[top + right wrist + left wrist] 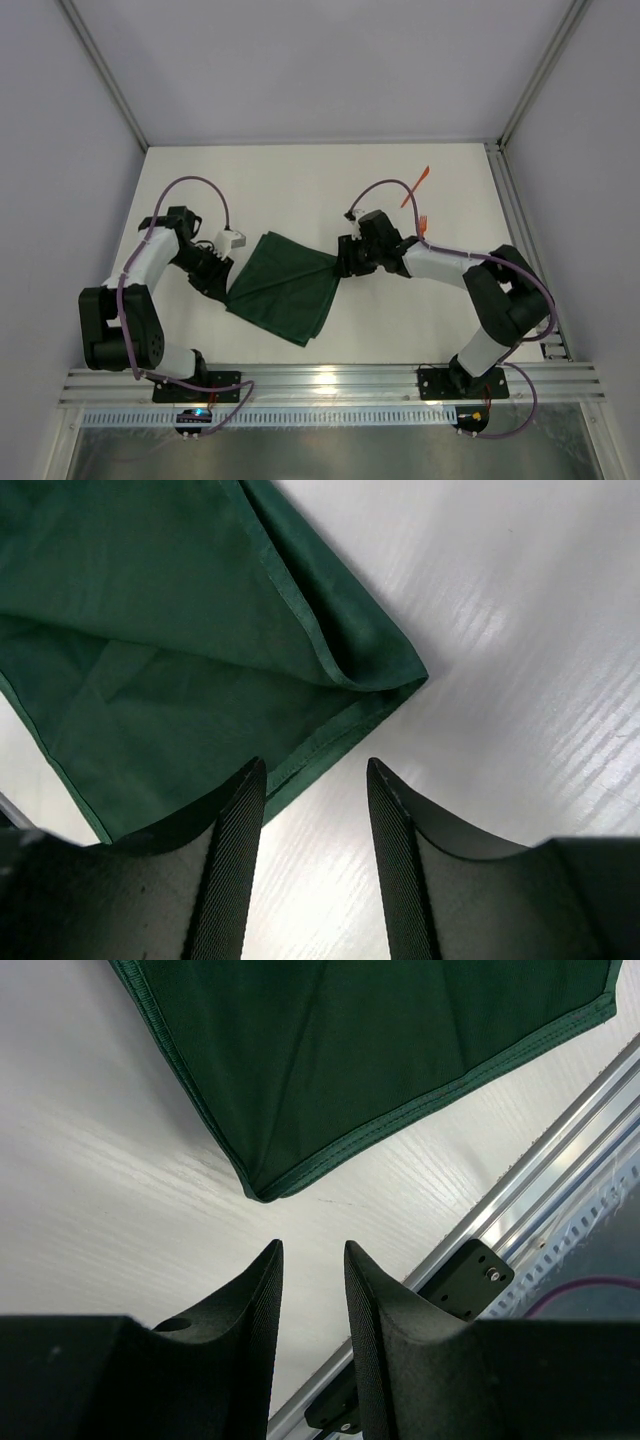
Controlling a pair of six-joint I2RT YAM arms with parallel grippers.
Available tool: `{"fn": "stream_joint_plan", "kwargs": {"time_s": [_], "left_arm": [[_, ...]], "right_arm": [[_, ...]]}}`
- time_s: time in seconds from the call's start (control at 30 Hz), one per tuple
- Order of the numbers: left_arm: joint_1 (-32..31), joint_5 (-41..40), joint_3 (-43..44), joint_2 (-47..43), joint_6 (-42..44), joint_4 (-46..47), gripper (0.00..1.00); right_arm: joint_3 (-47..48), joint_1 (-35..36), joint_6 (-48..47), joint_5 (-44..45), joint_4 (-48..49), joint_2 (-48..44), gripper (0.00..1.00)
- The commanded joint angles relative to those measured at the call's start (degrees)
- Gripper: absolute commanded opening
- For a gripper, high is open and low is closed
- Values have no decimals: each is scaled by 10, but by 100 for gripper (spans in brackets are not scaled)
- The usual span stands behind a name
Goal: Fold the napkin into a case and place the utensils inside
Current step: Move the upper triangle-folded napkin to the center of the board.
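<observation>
- White desk (300,180) with a faint wood grain, walled by pale grey panels; an aluminium rail (330,380) with slots runs along its near edge, where both arm bases are bolted.
- Dark green napkin (285,285) lies folded in the middle of the desk, between the two arms, as a layered, roughly four-sided shape with stitched hems; soft matte cloth with shallow creases.
- Left gripper (313,1260) sits just off the napkin's left corner, its ribbed black fingers (255,1305) a narrow gap apart with nothing between them; bare desk, the rail and a black bracket show in the gap.
- Right gripper (315,780) is at the napkin's right corner, fingers (235,830) parted moderately and empty; the folded corner lies just ahead of the tips, one finger over the hem.
- Orange utensils lie well apart from the cloth, at the far right: a pointed knife (416,186) and a small fork (427,222) close to the right arm's purple cable (400,190).
</observation>
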Motion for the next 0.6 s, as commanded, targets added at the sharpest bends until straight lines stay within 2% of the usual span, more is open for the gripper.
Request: {"fn": "stream_joint_plan", "kwargs": {"time_s": [0.0, 0.17, 0.43, 0.57], "left_arm": [[4, 15, 13, -10, -3, -9, 33], [5, 15, 14, -12, -6, -6, 33], [17, 19, 28, -21, -6, -13, 32], [26, 32, 42, -31, -3, -26, 32]], "right_arm": [[-6, 5, 32, 1, 55, 7, 48], [3, 5, 34, 36, 43, 42, 41], [62, 0, 25, 57, 17, 92, 8], [133, -29, -3, 45, -18, 135, 4]]}}
